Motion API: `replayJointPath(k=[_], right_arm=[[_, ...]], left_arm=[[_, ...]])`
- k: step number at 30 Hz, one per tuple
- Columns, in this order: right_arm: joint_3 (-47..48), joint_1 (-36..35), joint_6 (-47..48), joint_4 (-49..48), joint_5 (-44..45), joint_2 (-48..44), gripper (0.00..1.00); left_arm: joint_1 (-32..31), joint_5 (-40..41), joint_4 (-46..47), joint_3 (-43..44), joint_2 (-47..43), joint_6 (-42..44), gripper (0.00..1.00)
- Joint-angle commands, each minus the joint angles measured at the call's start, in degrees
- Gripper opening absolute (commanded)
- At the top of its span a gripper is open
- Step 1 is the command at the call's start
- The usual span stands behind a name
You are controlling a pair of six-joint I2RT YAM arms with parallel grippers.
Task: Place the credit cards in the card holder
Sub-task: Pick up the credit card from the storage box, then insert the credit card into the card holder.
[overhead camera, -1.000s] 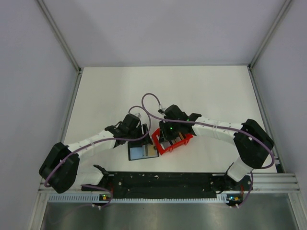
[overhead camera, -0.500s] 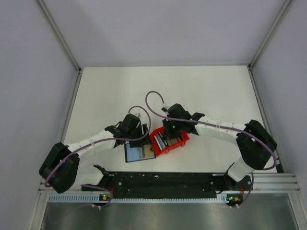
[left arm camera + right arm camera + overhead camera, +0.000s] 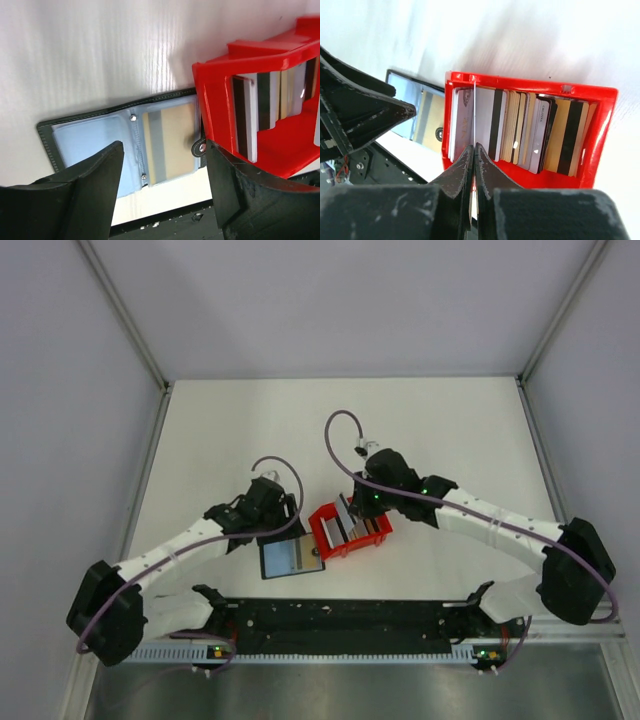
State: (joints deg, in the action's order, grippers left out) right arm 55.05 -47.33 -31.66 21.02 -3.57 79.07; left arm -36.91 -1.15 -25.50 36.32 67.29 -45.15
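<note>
**Card pinched in the tray, wallet lying open beside it**

On the left, the left gripper [image 3: 164, 146] hangs with its fingers spread over the small black fold-over card holder [image 3: 292, 559], gripping nothing. Whether its tips touch the holder I cannot tell. My guess is that it waits there to steady the wallet for the next card. The holder lies opened flat near the near edge of the white table [image 3: 400, 420], left of the middle. Its pale blue-grey pockets face up, and a tan, grey-striped card [image 3: 170, 142] already sits in the right-hand pocket.

Against the holder's right edge stands the shallow red plastic tray [image 3: 535, 86]. In it the remaining thin credit cards [image 3: 520, 130], dark, tan and pale, are packed on edge like files, which leaves only their top edges free to grab.

On the right, the right gripper [image 3: 474, 148] has its fingers pressed together on a thin pale card [image 3: 475, 115] near the tray's left end, seen edge-on.

Room is tight. The left gripper's right finger stands just beside the tray wall, and the two grippers are near each other. Straight up looks like the free way out for the card, and the far half of the table offers swing room.
</note>
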Motion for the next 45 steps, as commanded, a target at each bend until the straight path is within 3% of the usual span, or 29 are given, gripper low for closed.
replayJointPath(k=[1, 8, 13, 20, 32, 40, 45], right_arm=[[-0.9, -0.4, -1.6, -1.4, 4.9, -4.5, 0.0], [-4.3, -6.5, -10.8, -11.9, 0.7, -5.2, 0.0], [-8.2, -10.9, -18.4, -25.1, -0.3, 0.0, 0.0], [-10.1, -11.8, -22.8, -34.2, -4.6, 8.5, 0.0], [-14.3, -8.0, -21.0, -33.2, -2.1, 9.7, 0.0], [-22.6, -2.5, -20.4, -34.7, -3.6, 4.1, 0.0], [-21.7, -1.6, -18.2, -33.8, -5.8, 1.0, 0.0]], left_arm=[[0.2, 10.4, -5.0, 3.2, -7.3, -1.1, 0.72], [0.3, 18.6, -12.6, 0.7, -11.8, -7.2, 0.67], [0.4, 18.8, -15.7, -2.7, -13.1, -11.1, 0.58], [0.8, 16.6, -16.8, -7.7, -15.5, -13.9, 0.49], [1.0, 15.6, -14.9, -6.6, -16.5, -11.1, 0.48], [1.0, 13.6, -11.9, -7.2, -16.0, -10.0, 0.49], [1.0, 13.2, -11.2, -7.4, -15.5, -10.0, 0.49]])
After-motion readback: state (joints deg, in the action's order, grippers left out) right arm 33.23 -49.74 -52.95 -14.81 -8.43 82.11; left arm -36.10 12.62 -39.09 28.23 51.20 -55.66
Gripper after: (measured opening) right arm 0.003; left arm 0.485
